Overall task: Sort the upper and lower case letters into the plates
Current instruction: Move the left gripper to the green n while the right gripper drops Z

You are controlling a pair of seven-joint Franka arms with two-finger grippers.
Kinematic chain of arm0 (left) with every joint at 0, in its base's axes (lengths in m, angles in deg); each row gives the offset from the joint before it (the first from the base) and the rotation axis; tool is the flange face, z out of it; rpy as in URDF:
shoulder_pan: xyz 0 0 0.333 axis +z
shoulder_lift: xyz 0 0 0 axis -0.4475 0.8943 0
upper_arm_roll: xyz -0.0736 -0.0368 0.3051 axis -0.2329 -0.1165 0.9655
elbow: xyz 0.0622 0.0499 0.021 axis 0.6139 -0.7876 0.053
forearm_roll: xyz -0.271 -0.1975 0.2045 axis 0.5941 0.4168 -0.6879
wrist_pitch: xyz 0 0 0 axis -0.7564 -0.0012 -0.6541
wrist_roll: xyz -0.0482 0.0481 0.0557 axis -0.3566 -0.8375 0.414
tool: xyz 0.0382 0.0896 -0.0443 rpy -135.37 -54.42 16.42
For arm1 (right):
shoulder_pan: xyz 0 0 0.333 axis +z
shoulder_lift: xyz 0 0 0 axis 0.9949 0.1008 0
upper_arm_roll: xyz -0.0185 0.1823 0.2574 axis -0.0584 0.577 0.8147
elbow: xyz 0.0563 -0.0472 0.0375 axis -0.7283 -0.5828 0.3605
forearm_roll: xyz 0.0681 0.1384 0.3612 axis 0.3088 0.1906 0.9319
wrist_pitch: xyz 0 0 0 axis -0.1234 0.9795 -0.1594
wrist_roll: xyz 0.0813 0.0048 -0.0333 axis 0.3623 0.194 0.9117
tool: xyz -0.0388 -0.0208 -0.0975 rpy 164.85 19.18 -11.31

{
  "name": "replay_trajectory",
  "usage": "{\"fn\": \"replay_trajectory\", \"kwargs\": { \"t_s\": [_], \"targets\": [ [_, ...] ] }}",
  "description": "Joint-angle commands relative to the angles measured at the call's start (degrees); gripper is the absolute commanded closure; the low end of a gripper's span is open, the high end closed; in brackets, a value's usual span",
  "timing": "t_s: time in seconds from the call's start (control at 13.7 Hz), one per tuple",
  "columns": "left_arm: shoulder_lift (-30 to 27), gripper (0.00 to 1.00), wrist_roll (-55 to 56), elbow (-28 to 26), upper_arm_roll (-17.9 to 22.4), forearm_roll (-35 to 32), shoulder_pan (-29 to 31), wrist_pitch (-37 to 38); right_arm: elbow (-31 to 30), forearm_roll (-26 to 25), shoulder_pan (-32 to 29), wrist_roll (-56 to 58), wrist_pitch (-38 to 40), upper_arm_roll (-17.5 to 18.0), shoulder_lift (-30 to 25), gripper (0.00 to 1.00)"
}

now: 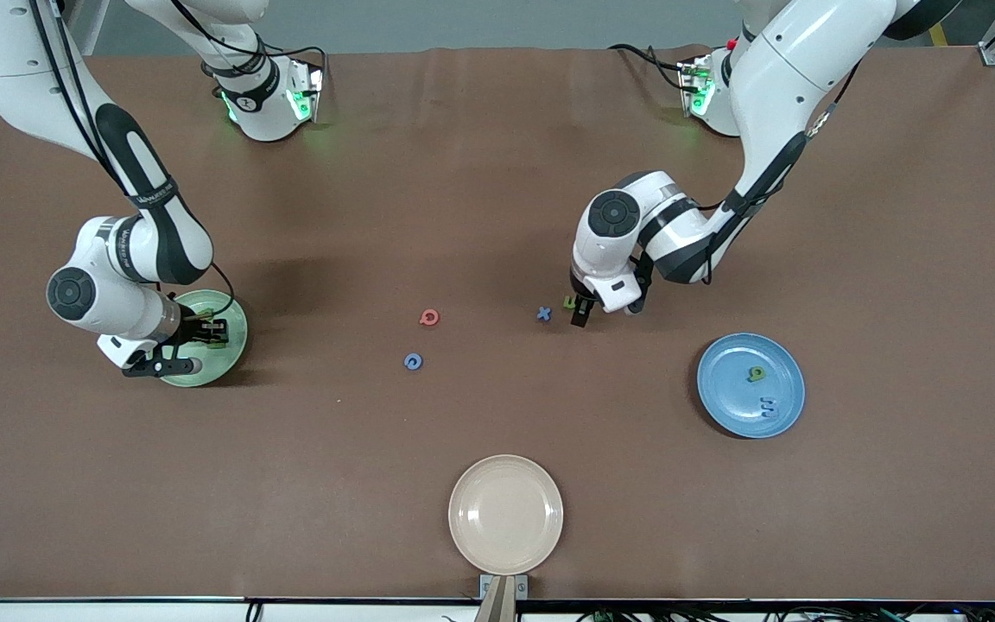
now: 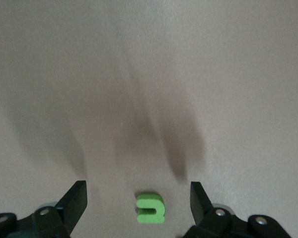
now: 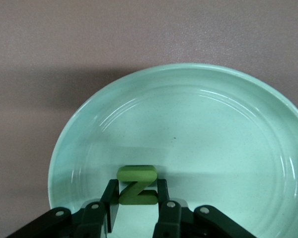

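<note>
While fingers (image 2: pixel 75 201) straddle it, green u (image 2: pixel 150 208) lies flat.

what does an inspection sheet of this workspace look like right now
surface: brown table, flat.
job's things: green N over pale green plate; green u, blue x, red Q, blue G on table; green g and blue m in blue plate.
clutter: cream plate, nearest the front camera, nothing in it.
grippers: right gripper shut on green N; left gripper open, straddling green u.
cables: black leads by the arm bases.
surroundings: grey floor, metal frame parts, loose wires.
</note>
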Motion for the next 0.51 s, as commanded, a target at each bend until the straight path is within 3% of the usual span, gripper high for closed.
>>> {"fn": "replay_trajectory", "kwargs": {
  "t_s": [0.0,0.07,0.15,0.22,0.44],
  "targets": [
    [0.36,0.11,1.81,-0.16,-0.05,-1.35,-1.01,-1.9,-0.98,0.03,-0.25,0.42,-0.18,0.36,-0.71,0.76],
    [0.53,0.12,1.98,-0.16,-0.05,-1.44,-1.19,-2.78,-0.98,0.03,-0.08,0.08,0.26,0.36,-0.79,0.52],
    [0.8,0.14,1.98,-0.16,-0.05,-1.61,-1.19,-2.88,-0.72,0.03,0.19,-0.62,1.74,0.45,-0.97,0.12],
    [0.89,0.16,1.98,-0.16,-0.05,-2.31,-1.19,-2.96,-0.28,0.03,0.71,-2.46,4.11,0.54,-1.67,0.02],
    [1.68,0.21,1.98,0.19,-0.05,-2.58,-1.28,-2.96,1.48,0.29,5.0,-10.97,12.46,1.15,-5.53,0.01]
  ]
}}
